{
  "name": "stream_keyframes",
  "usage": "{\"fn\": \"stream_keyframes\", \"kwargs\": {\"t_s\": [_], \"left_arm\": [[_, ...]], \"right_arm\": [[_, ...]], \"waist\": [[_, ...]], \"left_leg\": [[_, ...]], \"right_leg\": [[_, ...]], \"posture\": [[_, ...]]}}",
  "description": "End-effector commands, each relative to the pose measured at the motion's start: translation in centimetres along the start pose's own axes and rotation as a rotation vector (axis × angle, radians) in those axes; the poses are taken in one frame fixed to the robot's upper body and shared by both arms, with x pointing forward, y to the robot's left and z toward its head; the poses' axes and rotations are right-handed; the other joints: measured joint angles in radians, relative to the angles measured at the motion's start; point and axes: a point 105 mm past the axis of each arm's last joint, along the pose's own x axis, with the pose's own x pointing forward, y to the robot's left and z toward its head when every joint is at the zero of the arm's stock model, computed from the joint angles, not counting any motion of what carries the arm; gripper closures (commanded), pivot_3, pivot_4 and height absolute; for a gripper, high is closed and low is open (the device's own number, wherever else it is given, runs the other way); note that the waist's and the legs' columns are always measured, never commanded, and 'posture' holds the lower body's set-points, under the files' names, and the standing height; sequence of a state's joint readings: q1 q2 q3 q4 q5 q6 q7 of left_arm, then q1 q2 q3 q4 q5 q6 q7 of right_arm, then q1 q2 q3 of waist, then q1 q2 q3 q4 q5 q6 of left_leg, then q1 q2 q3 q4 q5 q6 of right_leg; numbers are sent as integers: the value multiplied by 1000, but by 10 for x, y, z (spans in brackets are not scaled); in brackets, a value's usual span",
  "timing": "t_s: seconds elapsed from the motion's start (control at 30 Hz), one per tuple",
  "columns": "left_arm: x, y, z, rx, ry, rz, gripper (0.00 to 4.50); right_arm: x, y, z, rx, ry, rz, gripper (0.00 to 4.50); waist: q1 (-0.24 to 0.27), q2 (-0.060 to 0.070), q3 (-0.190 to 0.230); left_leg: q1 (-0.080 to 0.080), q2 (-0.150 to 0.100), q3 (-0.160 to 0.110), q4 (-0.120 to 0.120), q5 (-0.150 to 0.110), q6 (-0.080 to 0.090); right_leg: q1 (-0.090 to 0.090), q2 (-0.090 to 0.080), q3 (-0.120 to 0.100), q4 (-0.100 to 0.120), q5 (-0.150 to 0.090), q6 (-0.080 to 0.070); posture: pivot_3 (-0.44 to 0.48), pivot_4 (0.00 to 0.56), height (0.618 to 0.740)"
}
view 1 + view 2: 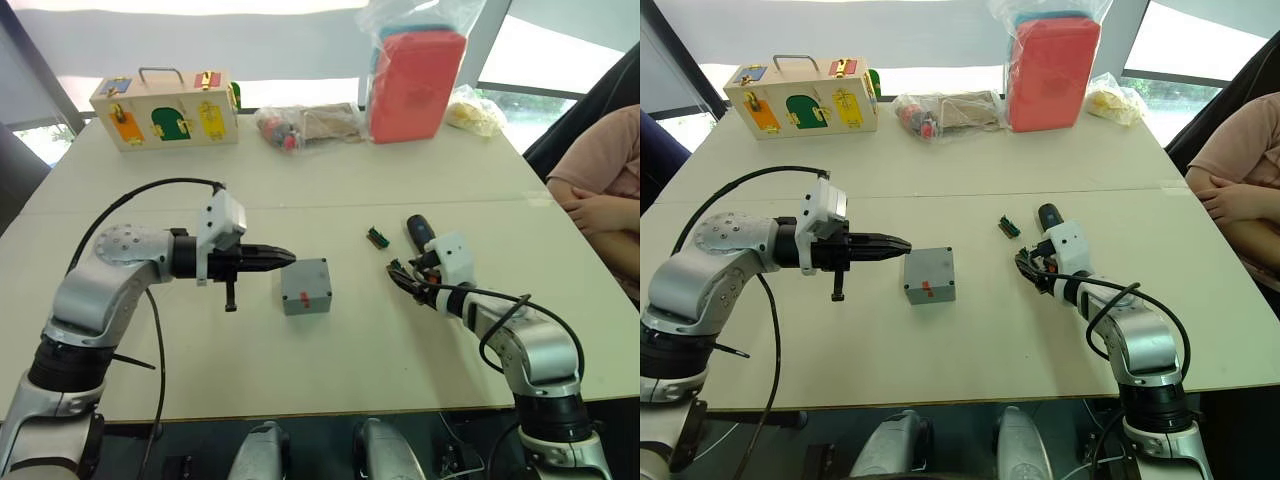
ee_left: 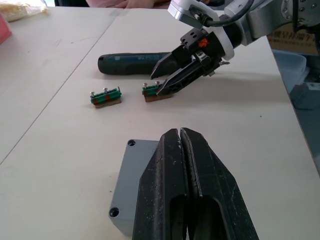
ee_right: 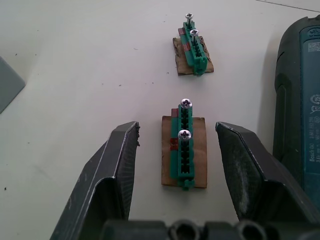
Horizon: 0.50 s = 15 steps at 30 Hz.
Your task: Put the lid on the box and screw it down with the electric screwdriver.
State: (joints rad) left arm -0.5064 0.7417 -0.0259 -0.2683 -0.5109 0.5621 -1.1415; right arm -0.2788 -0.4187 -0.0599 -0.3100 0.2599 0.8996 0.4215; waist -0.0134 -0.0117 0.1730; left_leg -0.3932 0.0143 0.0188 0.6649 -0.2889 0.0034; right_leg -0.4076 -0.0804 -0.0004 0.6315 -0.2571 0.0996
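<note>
The grey box [image 1: 305, 287] stands mid-table. Its top is a flat grey face with corner holes [image 2: 131, 143], which looks like the lid lying on it. My left gripper [image 1: 287, 257] is shut and empty, its tip hovering at the box's left top edge. The electric screwdriver [image 1: 420, 230], thick and dark, lies on the table to the right. Beside it my right gripper [image 3: 177, 129] is open and low. One finger [image 3: 117, 165] stands on each side of a small green-brown piece [image 3: 184, 147] holding two screws, without touching it.
Another green-brown screw piece [image 1: 377, 237] lies just beyond the first. At the table's far edge stand a wooden box with coloured doors [image 1: 165, 110], a clear bag of parts [image 1: 310, 125], a red case in plastic [image 1: 415, 80] and a yellow bag [image 1: 475, 110]. A person [image 1: 600, 190] sits at the right.
</note>
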Motion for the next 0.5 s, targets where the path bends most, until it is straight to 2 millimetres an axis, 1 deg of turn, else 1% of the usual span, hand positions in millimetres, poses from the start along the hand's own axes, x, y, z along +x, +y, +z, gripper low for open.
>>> {"fn": "stream_keyframes", "kwargs": {"t_s": [0.03,0.17,0.2,0.4,0.5], "left_arm": [[0,-3,6,41,-6,-3,4500],[0,-3,6,40,-6,3,4500],[0,-3,6,40,-7,4,4500],[0,-3,3,34,-6,11,4500],[-1,-2,1,30,-1,21,4500]], "right_arm": [[-1,-2,12,-26,-44,-4,2512],[-1,-3,12,-27,-47,-6,3929],[-1,-3,12,-27,-49,-5,4436],[-1,-4,13,-30,-44,-10,4475],[-5,-5,21,-36,-66,-12,4475]], "waist": [[0,0,0],[0,0,0],[0,0,0],[0,0,0],[0,0,0]], "left_leg": [[0,0,0,0,0,0],[0,0,0,0,0,0],[0,0,0,0,0,0],[0,0,0,0,0,0],[0,0,0,0,0,0]], "right_leg": [[0,0,0,0,0,0],[0,0,0,0,0,0],[0,0,0,0,0,0],[0,0,0,0,0,0],[0,0,0,0,0,0]], "posture": [[0,150,730],[0,150,730],[0,150,730],[0,150,730],[0,150,730]]}}
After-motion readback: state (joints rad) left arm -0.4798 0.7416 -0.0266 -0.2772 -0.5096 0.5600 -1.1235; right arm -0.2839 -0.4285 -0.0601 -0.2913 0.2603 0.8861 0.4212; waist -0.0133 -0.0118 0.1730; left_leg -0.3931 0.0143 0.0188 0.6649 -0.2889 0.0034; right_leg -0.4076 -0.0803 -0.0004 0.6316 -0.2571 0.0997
